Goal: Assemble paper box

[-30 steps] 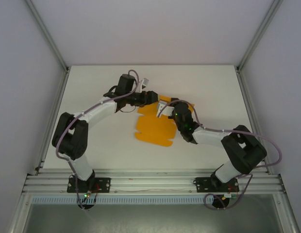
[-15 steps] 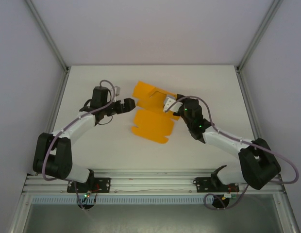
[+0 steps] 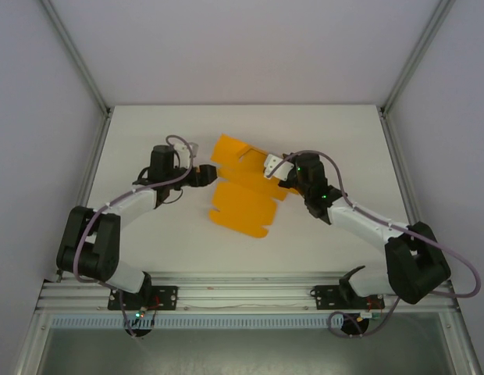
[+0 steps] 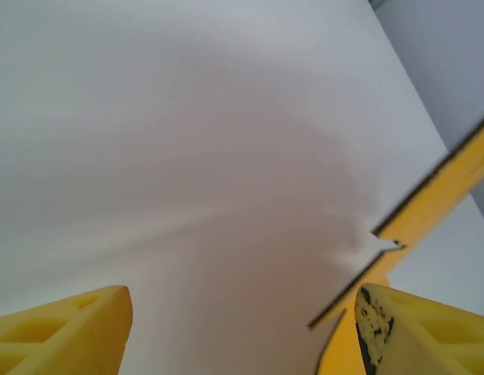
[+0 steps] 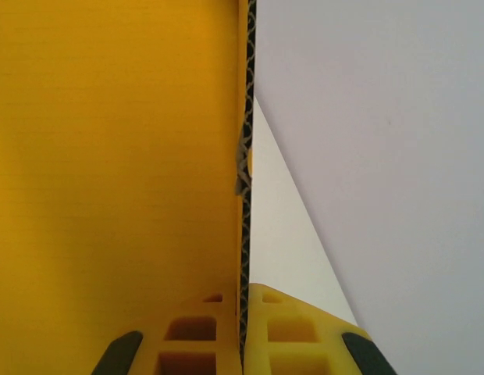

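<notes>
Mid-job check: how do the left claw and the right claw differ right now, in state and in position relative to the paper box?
The left claw is open, with bare table between its fingers. The right claw is shut on the paper box, with the card's edge clamped between its fingers. The left claw sits beside the sheet's left edge, gripping nothing, while the right claw holds the sheet's right side. Both have yellow fingers.

Orange-yellow die-cut card sheet [image 3: 240, 201]: matt, smooth faces, fluted core at cut edge. Right gripper [image 5: 243, 324] fingers [image 5: 293, 332] are matt yellow moulded plastic; left gripper [image 4: 238, 305] fingers [image 4: 66, 328] same, one scuffed black. White tabletop [image 3: 343, 141] smooth, matt.
</notes>
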Robot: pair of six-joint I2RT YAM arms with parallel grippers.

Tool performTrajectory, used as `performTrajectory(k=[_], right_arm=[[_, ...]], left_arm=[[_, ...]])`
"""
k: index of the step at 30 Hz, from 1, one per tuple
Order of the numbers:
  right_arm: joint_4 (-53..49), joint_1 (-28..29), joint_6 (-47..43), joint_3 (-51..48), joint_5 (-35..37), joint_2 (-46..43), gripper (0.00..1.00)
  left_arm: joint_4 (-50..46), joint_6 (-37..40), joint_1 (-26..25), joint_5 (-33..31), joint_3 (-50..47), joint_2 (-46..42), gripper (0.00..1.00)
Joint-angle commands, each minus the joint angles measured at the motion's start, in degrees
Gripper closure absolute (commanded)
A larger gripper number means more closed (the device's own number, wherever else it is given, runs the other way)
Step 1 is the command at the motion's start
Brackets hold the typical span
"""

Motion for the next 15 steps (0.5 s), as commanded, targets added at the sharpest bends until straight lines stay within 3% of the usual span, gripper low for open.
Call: performTrajectory(k=[1,4,8,12,15], right_arm=[[-1.12,-0.72,1.71,1.22,-0.76,-1.28,1.0],[-0.27,-0.77,2.28,0.96,-0.78,-1.63,1.0],[-0.08,-0.8,3.03,1.17,-1.81,-1.65,1.0],[0.98,-0.8,3.54,1.61,-2.2,-1.17,1.0],[0.28,-0.8,3.93,2.52,-0.9,-0.6,1.0]], left_arm=[[3.36,-1.08,1.68,-3.09,0.5,-0.24,0.25],[1.9,-0.86,2.01,-2.92,1.89,2.08,0.27],[2.52,1.05,1.37,6.76,4.09,6.02,0.3],[-0.14,7.41,-2.29,8.56,5.78,7.07,0.3],[3.04,7.22,-3.16,13.49,5.14,6.99,0.3]])
